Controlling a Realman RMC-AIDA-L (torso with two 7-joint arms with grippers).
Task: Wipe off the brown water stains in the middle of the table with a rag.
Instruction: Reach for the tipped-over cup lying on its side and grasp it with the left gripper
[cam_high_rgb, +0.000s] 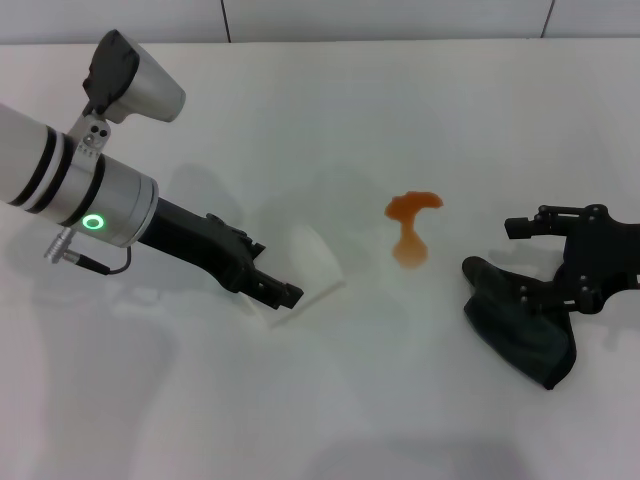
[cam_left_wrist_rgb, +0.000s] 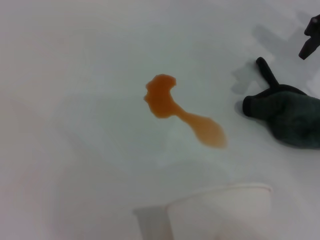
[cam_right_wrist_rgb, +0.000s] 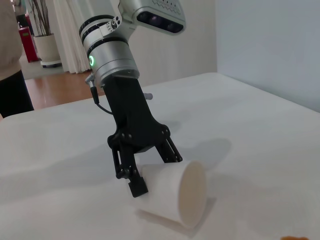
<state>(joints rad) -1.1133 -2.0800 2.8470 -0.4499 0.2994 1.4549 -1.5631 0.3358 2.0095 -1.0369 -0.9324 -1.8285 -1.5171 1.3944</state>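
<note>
My right pincer (cam_high_rgb: 560, 262) sits at the right of the table (cam_high_rgb: 320, 420), fingers spread over the dark rag (cam_high_rgb: 522, 322) and not yet pinching it, so the wiping has not begun: the brown stain (cam_high_rgb: 410, 228) lies whole in the middle. My left pincer (cam_high_rgb: 272, 290), left of the stain, straddles a tipped white cup (cam_high_rgb: 310, 268). Whether it truly squeezes the cup I cannot tell, and the rag's right end is hidden under my right pincer.
</note>
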